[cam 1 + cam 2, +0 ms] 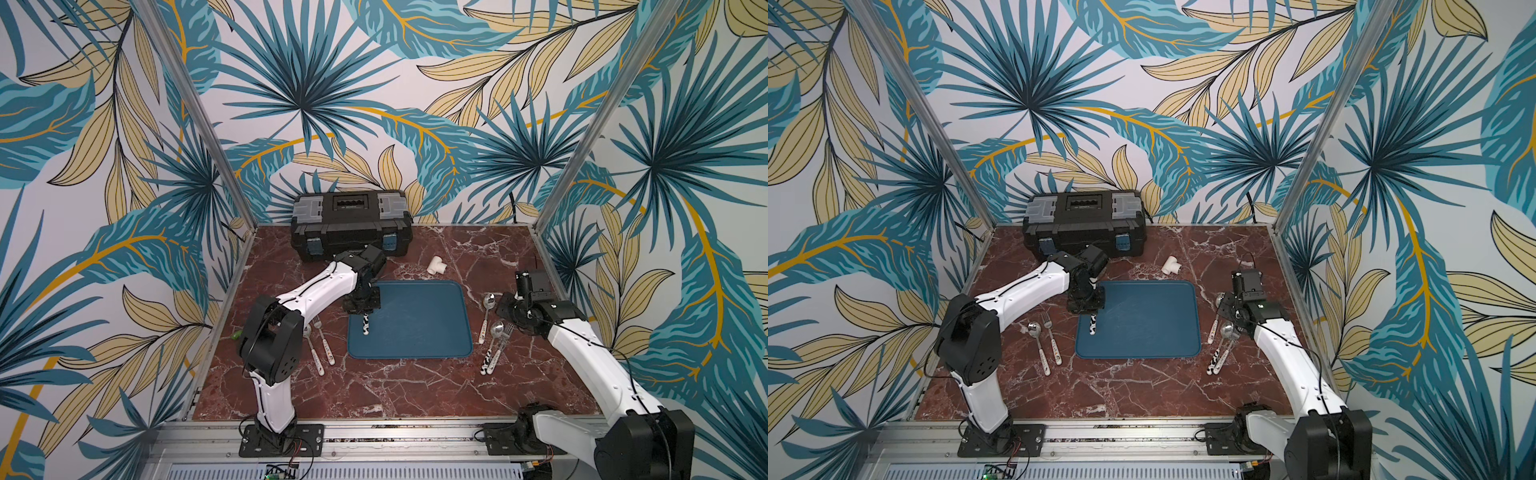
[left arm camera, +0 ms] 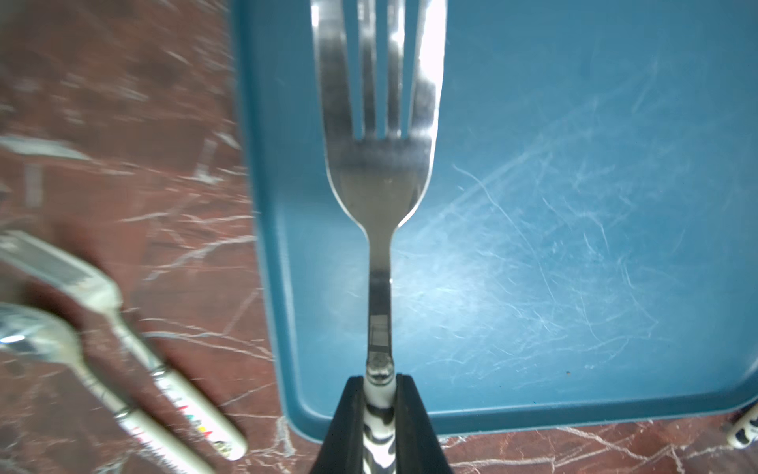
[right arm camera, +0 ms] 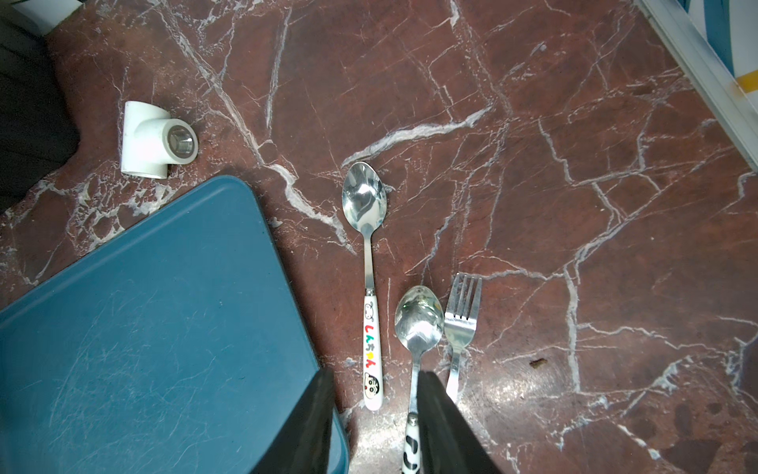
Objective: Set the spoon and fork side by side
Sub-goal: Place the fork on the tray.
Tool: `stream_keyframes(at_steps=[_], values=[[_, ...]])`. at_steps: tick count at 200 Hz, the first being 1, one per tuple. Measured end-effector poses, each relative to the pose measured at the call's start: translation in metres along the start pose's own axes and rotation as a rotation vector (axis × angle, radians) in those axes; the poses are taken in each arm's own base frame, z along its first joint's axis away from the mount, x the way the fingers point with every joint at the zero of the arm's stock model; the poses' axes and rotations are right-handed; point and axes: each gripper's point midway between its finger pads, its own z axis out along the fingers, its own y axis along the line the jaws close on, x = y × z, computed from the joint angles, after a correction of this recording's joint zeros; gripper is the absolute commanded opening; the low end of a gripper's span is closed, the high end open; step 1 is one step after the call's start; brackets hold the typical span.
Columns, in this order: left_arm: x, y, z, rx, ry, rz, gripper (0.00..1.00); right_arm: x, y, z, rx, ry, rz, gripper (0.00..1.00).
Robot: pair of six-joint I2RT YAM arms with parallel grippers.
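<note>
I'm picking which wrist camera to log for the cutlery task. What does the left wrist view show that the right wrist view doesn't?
Only the left wrist view: the left gripper shut on a fork with a black-and-white handle, held over the tray, plus a white-handled fork and a white-handled spoon lying together on the table. Only the right wrist view: a white pipe fitting, a cartoon-handled spoon, a second spoon and a small fork beside the tray, and the open right gripper. Both: the blue tray and the red marble table.

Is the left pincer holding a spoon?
No, the left pincer clamps a steel fork with a black-and-white handle, its tines plainly visible.
</note>
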Motion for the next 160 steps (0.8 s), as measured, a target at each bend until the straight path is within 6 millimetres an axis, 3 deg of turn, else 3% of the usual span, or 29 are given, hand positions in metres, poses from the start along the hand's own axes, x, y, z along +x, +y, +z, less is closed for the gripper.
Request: stream_keyframes(at_steps=[34, 160], values=[[0.005, -0.001, 0.026, -0.025, 0.056, -0.009, 0.00, 0.000, 0.000, -0.001, -0.004, -0.005, 0.000, 0.41], [0.018, 0.011, 0.046, -0.066, 0.094, -0.040, 0.00, 0.001, 0.000, 0.000, -0.003, -0.003, 0.000, 0.41]])
